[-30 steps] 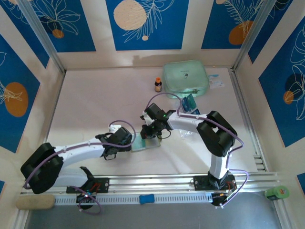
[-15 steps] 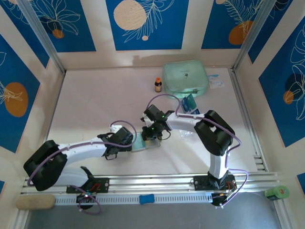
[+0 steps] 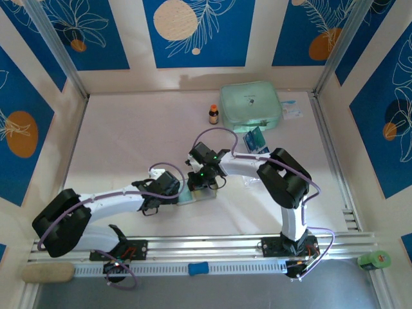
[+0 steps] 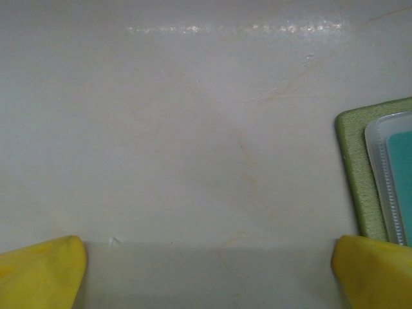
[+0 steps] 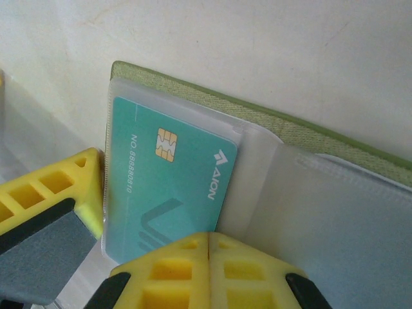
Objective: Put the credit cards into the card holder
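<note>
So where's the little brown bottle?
In the top view, the small brown orange-capped bottle stands near the far edge of the table, just left of the mint-green zip case.

It looked like a robotics lab cell: a pale table (image 3: 129, 135) walled by blue leaf-print panels (image 3: 193, 32) between aluminium posts (image 3: 59, 55), with a left arm (image 3: 109, 201) and a right arm (image 3: 286, 180) bolted to a slotted rail (image 3: 212, 244) at its near edge.

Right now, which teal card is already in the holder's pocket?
The chip card at the right gripper, sleeved in the open olive card holder; the other cards sit apart, beside the mint zip case.
</note>
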`<state>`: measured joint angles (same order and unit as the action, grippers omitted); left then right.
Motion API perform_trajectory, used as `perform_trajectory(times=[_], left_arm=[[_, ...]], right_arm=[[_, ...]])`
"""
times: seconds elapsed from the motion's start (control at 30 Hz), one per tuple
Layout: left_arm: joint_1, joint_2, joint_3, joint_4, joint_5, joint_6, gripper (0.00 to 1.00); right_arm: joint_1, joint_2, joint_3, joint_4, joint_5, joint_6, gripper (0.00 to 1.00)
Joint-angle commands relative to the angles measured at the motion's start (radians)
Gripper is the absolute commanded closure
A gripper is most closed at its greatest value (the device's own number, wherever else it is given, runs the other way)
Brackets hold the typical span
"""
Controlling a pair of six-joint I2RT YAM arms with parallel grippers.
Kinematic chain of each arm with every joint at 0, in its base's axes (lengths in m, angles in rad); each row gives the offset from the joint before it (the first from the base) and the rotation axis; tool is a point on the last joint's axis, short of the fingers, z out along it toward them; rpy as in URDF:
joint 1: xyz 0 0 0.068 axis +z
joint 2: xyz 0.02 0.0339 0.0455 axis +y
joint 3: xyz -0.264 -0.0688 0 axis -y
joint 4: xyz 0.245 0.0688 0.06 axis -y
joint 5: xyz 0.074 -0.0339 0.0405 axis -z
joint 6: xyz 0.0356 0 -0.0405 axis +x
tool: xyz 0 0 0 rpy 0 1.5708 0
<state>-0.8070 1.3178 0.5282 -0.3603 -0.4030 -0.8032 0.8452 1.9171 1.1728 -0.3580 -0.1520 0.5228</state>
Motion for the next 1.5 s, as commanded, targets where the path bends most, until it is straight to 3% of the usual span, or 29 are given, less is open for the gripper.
perform_trajectory(times=[0.0,0.37,0.63,1.03,1.2,1.47], left_arm=[[0.008,-0.013,-0.005,-0.017,0.002,0.004,0.0],[0.015,-0.217,-0.008,-0.136,-0.054,-0.012,0.0],[0.032,-0.275,0.007,-0.135,-0.052,0.005,0.0],[0.058,-0.207,0.104,-0.166,-0.045,0.011,0.0],[0.078,-0.162,0.143,-0.126,-0.006,0.02,0.0],[0.12,-0.05,0.229,-0.083,0.102,0.118,0.0]], right_arm=[[0.014,0.001,0.018,-0.034,-0.001,-0.018,1.0],[-0.034,-0.122,0.0,-0.062,-0.002,-0.014,0.99],[-0.071,-0.199,-0.034,-0.063,0.002,0.0,0.99],[-0.146,-0.285,-0.095,-0.105,-0.045,0.042,0.98],[-0.199,-0.34,-0.088,-0.19,-0.036,0.018,0.91],[-0.246,-0.431,-0.148,-0.201,0.08,0.06,0.78]])
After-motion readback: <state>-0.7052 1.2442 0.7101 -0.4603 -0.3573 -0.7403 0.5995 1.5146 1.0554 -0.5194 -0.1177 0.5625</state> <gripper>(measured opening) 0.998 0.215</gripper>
